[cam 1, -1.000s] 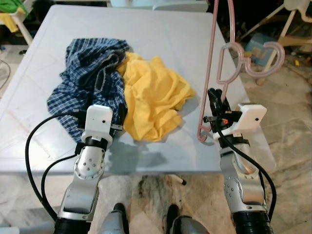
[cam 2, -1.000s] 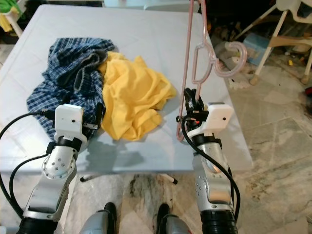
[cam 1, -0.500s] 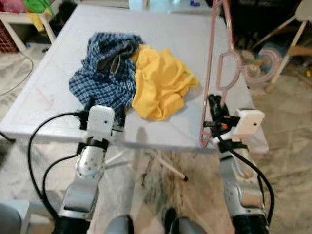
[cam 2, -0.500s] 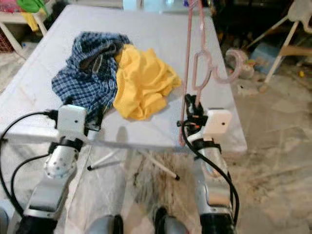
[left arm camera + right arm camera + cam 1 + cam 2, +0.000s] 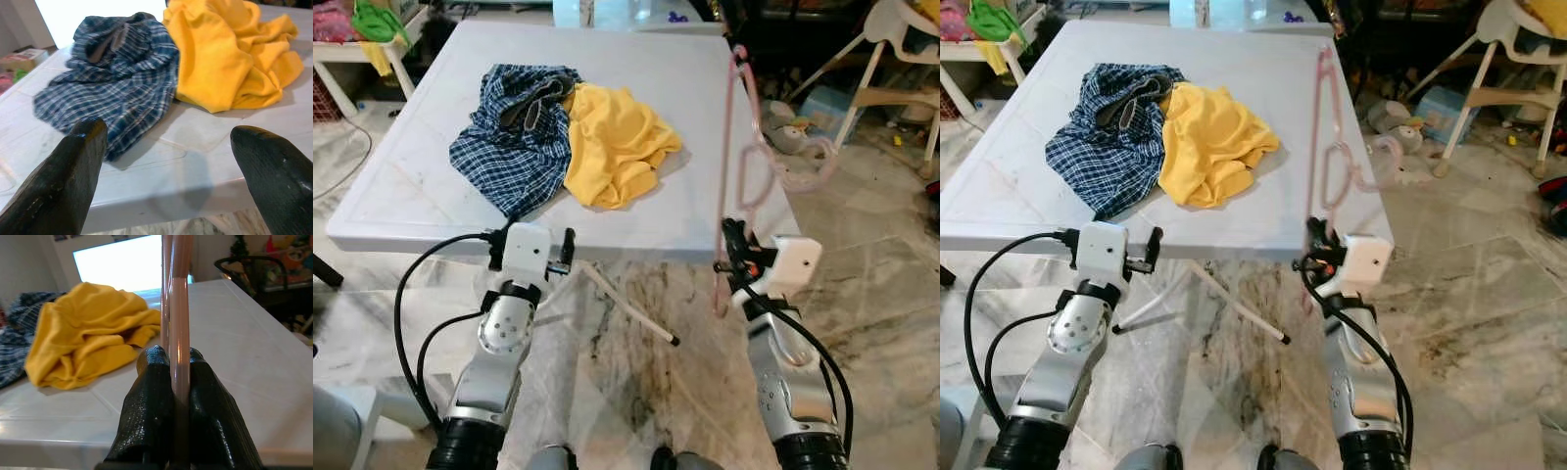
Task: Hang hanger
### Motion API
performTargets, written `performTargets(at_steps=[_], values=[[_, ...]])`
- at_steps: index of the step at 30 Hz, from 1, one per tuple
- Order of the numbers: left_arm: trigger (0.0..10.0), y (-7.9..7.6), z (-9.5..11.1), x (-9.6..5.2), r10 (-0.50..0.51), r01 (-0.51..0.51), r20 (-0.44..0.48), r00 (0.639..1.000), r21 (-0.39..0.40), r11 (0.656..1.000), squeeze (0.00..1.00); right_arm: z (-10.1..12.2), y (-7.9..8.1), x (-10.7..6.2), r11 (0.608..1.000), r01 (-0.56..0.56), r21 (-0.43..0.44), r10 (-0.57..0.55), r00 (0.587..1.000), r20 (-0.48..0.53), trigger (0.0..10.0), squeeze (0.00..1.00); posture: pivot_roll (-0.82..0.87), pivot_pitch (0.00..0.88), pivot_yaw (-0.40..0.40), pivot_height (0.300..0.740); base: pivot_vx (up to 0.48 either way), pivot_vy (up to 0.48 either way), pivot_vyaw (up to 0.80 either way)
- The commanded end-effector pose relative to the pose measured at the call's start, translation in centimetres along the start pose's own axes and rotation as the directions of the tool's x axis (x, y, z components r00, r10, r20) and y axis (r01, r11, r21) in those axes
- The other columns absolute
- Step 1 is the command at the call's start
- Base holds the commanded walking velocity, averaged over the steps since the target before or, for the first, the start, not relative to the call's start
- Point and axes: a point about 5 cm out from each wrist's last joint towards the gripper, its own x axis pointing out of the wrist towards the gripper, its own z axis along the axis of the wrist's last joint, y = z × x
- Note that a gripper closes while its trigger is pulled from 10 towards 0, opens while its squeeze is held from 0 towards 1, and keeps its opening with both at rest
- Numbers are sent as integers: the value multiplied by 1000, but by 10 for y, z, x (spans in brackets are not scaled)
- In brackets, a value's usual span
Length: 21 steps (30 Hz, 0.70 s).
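White table [image 5: 431,196] holds clothes [image 5: 568,137] above marble floor [image 5: 881,294]

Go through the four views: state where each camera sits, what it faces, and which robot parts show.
Left eye view: on the head, looking down at the white table; both arms, right gripper holding the pink hanger.
Right eye view: same head, same scene, left gripper.
Left wrist view: along open fingers toward plaid shirt and yellow garment.
Right wrist view: fingers clamping the hanger.
Shared: yellow garment in all views.
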Motion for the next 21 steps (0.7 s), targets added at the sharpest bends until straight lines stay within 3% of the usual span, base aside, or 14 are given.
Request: performTargets(at_steps=[1, 16, 21], values=[[10000, -2, -1, 2, -3, 3, -1, 1000, -9, 1000, 0, -3, -5, 0, 1000, 27, 3, -27, 1000, -7, 10000, 0, 102, 33, -25, 740, 0, 0, 0], [10000, -11, -22, 4, -10, 8, -53, 999, -45, 999, 0, -27, -7, -7, 996, 71, 61, -66, 995, -72, 10000, 0, 99, 0, -7, 740, 0, 0, 0], [10000, -8, -17, 4, -17, 16, -24, 1000, -40, 999, 0, -18, -12, -6, 996, 79, 35, -78, 996, -32, 10000, 0, 81, 21, -3, 740, 0, 0, 0]])
